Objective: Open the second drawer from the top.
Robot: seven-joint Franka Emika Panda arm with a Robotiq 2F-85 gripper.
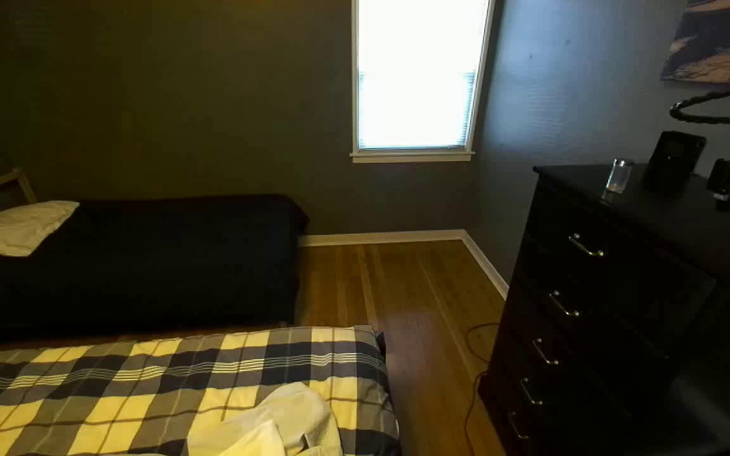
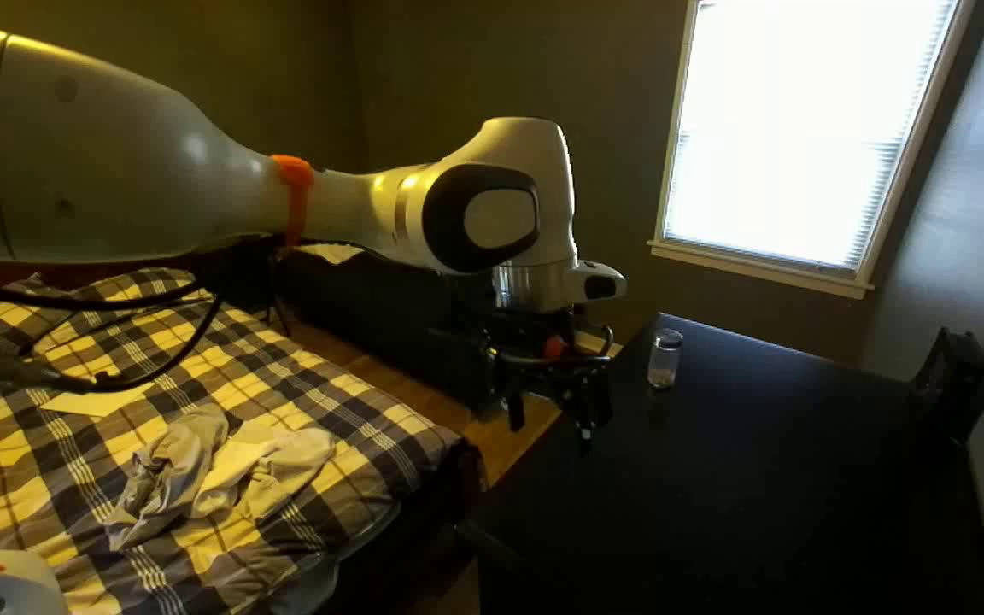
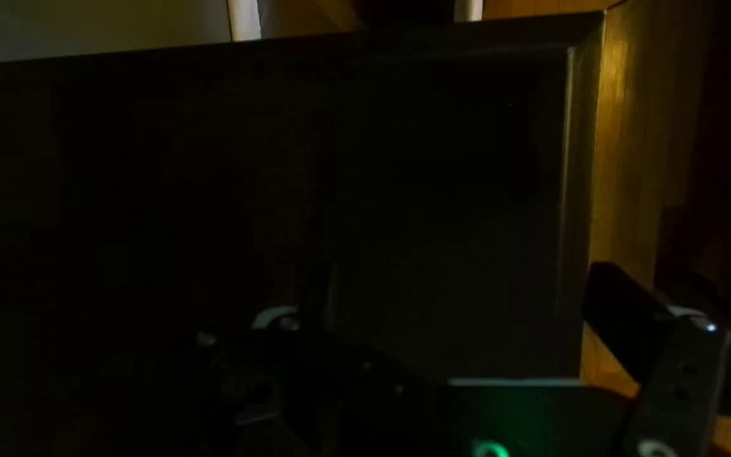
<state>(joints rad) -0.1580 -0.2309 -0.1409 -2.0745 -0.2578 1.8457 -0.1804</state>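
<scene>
The second drawer from the top [image 1: 595, 324] is a near-black front in the tall dark dresser [image 2: 765, 478]. Its small pale metal pull [image 1: 563, 304] sits below the topmost drawer's pull [image 1: 585, 245]. The drawer looks flush with the others in an exterior view; its front is hidden in the wrist view. My gripper is in both exterior views [image 1: 724, 190] [image 2: 553, 418], above the dresser top near its front edge, apart from the drawer. In the wrist view my gripper [image 3: 464, 285] is open and empty, one finger over the dresser top, one beyond its edge.
A small clear jar [image 1: 620, 176] [image 2: 664, 359] and a black framed object [image 1: 674, 159] [image 2: 957, 384] stand on the dresser top. A plaid bed [image 1: 149, 386] with crumpled cloth [image 2: 261, 470] faces the dresser across a floor strip [image 1: 416, 354]. A cable [image 1: 471, 405] lies by the dresser.
</scene>
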